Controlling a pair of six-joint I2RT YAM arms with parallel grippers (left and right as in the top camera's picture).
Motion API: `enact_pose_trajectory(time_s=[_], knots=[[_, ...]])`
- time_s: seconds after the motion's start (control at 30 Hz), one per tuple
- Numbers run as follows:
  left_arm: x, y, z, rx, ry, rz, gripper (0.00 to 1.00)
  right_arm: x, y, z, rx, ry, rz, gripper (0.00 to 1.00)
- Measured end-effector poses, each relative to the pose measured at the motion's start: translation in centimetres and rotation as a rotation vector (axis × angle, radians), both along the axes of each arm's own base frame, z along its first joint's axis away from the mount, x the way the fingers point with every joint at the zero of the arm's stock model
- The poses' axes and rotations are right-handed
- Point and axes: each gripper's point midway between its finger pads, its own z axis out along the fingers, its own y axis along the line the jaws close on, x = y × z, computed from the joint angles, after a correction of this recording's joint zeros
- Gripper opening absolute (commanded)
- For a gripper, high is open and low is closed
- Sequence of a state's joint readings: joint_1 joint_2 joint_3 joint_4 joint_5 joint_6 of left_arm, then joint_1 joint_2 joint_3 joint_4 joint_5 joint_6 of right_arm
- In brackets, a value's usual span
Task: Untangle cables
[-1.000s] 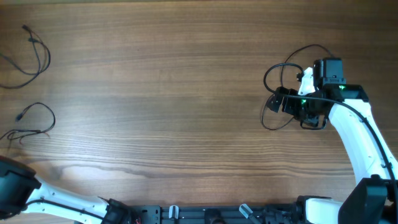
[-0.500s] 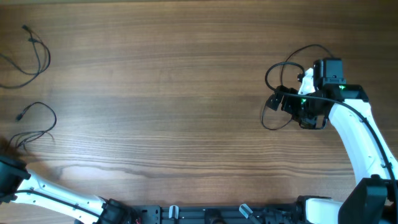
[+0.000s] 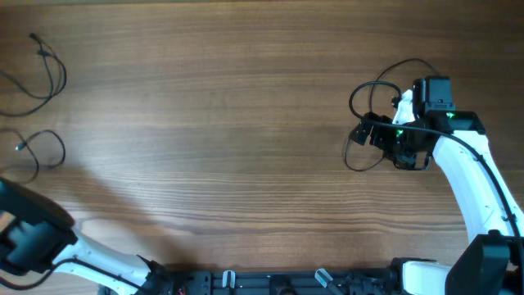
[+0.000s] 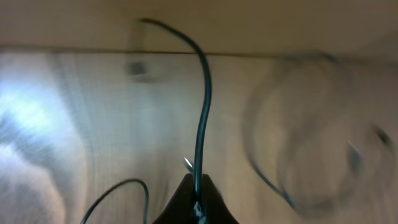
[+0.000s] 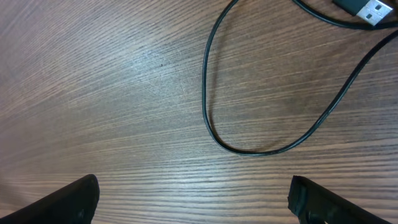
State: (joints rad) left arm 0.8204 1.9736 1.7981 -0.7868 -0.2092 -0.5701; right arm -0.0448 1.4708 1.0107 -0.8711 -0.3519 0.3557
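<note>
Left hand clenched on thin black cable | right hand released above glossy looped cable | wood-grain table

A: Where do the cables sit on the table?

B: From overhead, two lie at the far left edge, well apart from a third on the right. The far left cable is toward the back. The near left cable lies in front of it, closer to the left arm.

A: And the third?

B: The right cable lies beside and partly under the right gripper, at the end of the right arm. In the right wrist view it lies on the table ahead of the fingers, its plug at the far right.

A: And the left gripper?

B: The near left cable sits between its fingertips and runs away from it.
</note>
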Motion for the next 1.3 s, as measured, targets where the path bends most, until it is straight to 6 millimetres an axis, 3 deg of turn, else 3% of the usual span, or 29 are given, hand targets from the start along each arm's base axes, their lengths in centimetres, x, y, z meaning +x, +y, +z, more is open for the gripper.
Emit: enact_pose_trajectory(time_s=[0.1,0.2,0.3,0.4,0.53,0.7,0.83,0.87,0.9,0.93,1.03,1.17,1.27,1.3], knots=[[4.1,-4.0,1.0,0.029,0.034,-0.195,0.04,0.1,0.0,0.0,-0.001,-0.005,0.001,1.00],[5.9,-7.2,-0.4,-0.008,0.091,-0.299,0.04,0.1,0.0,0.0,-0.004,-0.009,0.016,1.00],[5.8,-8.8,-1.6,-0.057,0.123,-0.303,0.04,0.1,0.0,0.0,-0.009,-0.015,0.034,1.00],[3.7,-8.8,-3.6,-0.118,0.145,-0.193,0.04,0.1,0.0,0.0,-0.012,-0.020,0.043,1.00],[-2.1,-8.0,-6.9,-0.206,0.226,0.073,0.04,0.4,0.0,0.1,-0.018,-0.041,0.060,1.00],[-5.6,-5.3,-6.9,-0.189,0.219,0.254,0.04,1.0,0.0,0.2,-0.021,-0.067,0.067,1.00],[-8.3,-4.5,-7.1,-0.220,0.192,0.412,0.06,1.0,0.0,0.3,-0.021,-0.067,0.067,1.00],[-8.4,-4.2,-7.1,-0.215,0.179,0.426,0.59,1.1,0.0,0.3,-0.021,-0.073,0.067,1.00],[-8.5,-3.5,-7.0,-0.207,0.159,0.437,0.88,1.1,-0.1,0.3,-0.022,-0.074,0.067,1.00],[-8.3,-3.3,-6.9,-0.202,0.151,0.427,1.00,1.1,-0.1,0.3,-0.022,-0.073,0.067,1.00],[-6.7,-3.5,-7.1,-0.236,0.111,0.338,1.00,1.1,0.0,0.3,-0.021,-0.074,0.067,1.00],[-3.6,-5.5,-7.6,-0.337,0.056,0.110,1.00,1.5,0.0,0.5,-0.016,-0.093,0.068,1.00],[-0.5,-8.3,-7.6,-0.390,0.035,-0.093,1.00,2.2,0.2,0.8,-0.006,-0.124,0.071,1.00],[1.2,-10.2,-7.5,-0.411,0.028,-0.188,1.00,2.6,0.2,0.9,-0.005,-0.144,0.072,1.00]])
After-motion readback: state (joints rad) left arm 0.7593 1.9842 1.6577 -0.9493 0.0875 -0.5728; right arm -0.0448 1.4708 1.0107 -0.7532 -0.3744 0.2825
